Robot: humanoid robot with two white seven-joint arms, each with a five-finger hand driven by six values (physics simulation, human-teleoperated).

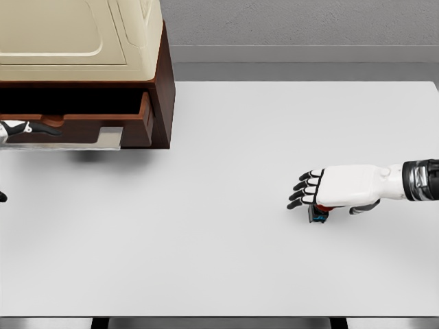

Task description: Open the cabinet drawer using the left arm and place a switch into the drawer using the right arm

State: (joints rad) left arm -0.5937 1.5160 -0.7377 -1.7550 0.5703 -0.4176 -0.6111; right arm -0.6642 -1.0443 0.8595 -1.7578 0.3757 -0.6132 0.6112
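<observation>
The brown cabinet [163,89] with a cream top stands at the back left of the white table [219,267]. Its drawer [145,115] is pulled out toward me. My left hand [31,128] shows only partly at the picture's left edge, right at the drawer's front. The switch [319,215], a small dark block with red and blue on it, lies on the table at the right. My right hand [306,190] lies palm down directly over it, fingers stretched out to the left and not wrapped around it. Most of the switch is hidden under the palm.
A grey wall runs behind the table's far edge. The table's front edge lies near the bottom of the picture. A dark piece of the left arm [3,197] pokes in at the left edge.
</observation>
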